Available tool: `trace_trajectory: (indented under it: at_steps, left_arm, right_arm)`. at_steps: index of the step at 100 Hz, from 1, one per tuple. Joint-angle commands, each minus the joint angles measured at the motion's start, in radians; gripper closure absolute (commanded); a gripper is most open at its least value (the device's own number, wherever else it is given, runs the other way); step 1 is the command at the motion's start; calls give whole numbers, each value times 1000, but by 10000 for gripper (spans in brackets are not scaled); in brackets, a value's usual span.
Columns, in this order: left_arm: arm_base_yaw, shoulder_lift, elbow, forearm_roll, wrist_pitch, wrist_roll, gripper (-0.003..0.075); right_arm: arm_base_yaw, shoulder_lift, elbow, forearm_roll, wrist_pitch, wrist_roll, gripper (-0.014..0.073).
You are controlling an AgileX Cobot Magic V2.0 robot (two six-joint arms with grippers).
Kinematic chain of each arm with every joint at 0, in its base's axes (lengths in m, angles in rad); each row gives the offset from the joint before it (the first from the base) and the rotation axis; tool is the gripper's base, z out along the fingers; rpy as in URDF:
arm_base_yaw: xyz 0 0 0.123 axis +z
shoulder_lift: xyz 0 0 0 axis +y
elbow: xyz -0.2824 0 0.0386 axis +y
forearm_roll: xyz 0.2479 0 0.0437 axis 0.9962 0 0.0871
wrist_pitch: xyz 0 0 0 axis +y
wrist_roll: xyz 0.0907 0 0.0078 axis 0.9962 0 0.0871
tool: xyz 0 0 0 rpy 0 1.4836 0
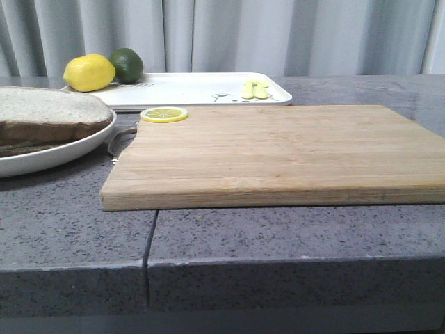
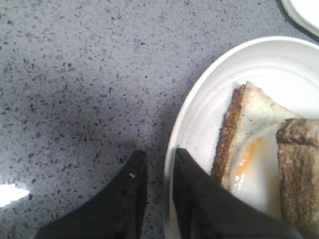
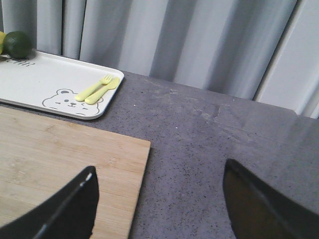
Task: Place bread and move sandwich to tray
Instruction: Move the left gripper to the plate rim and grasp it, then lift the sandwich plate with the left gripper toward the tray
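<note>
The sandwich (image 1: 42,124) lies on the round white plate (image 1: 87,141) at the left of the counter. A pale bread slice (image 1: 49,106) lies on top of it. In the left wrist view the lower slice (image 2: 244,124), the fried egg (image 2: 256,172) and the brown-crusted bread (image 2: 299,169) over it show on the plate (image 2: 259,64). My left gripper (image 2: 158,158) straddles the plate's rim, one finger inside and one outside, closing on it. The white tray (image 1: 195,87) stands at the back and also shows in the right wrist view (image 3: 45,79). My right gripper (image 3: 159,172) is open and empty.
A wooden cutting board (image 1: 278,153) fills the middle of the counter, with a lemon slice (image 1: 165,114) at its far left corner. A lemon (image 1: 89,72) and a lime (image 1: 127,64) sit on the tray's left end, and a yellow fork and spoon lie on its right end.
</note>
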Motion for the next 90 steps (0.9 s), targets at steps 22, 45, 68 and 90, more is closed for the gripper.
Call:
trace_trajectory:
  at_steps: [22,45,68,90]
  left_arm:
    - [3,-21,-30,-34,-43,-9,715]
    - [3,-21,-30,-41,-43,-9,739]
    - [3,-24,-30,-90,-48,-9,739]
    - [3,-26,-30,-142,-47,-7,739]
  right_arm:
    - [-8,7,-22,-11,-68,1,74]
    - [-8,7,-22,-11,-67,1,74]
    - [-8,7,-22,-11,-67,1,74]
    - [-8,7,-22,-11,-67,1,74]
